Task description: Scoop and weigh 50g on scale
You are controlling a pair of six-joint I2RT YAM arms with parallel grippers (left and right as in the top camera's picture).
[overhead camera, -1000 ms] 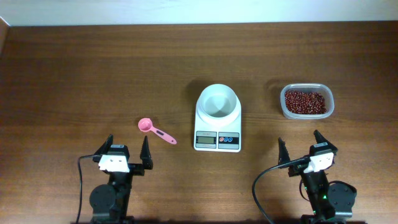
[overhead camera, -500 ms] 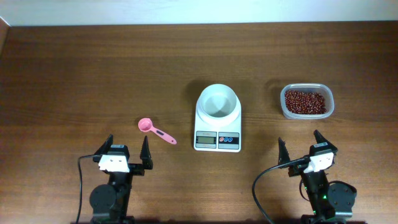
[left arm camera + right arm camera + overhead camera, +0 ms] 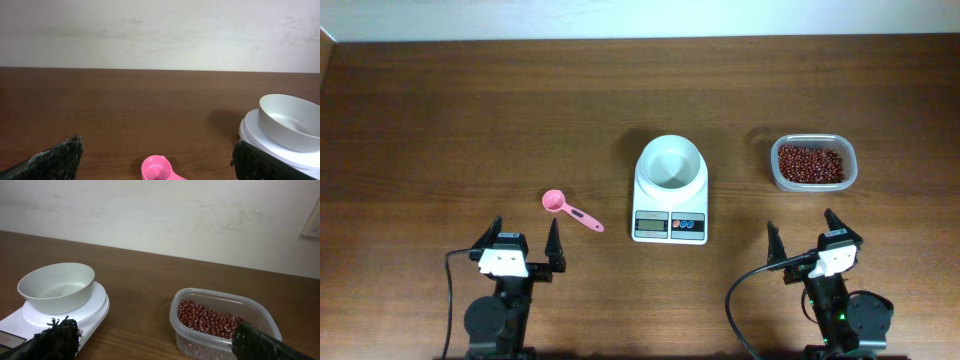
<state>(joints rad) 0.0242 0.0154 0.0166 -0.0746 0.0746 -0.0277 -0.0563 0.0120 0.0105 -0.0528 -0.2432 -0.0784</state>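
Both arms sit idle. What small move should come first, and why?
Probably the left gripper should reach forward to the scoop: it lies just ahead, the jaws are open and empty, the bowl holds nothing, and the beans are in the tub.

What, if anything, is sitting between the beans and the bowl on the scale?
Nothing visible. Only bare table lies between the beans in their clear tub and the scale. The pink scoop lies on the scale's other side, and the left gripper and right gripper, both open, sit off that path.
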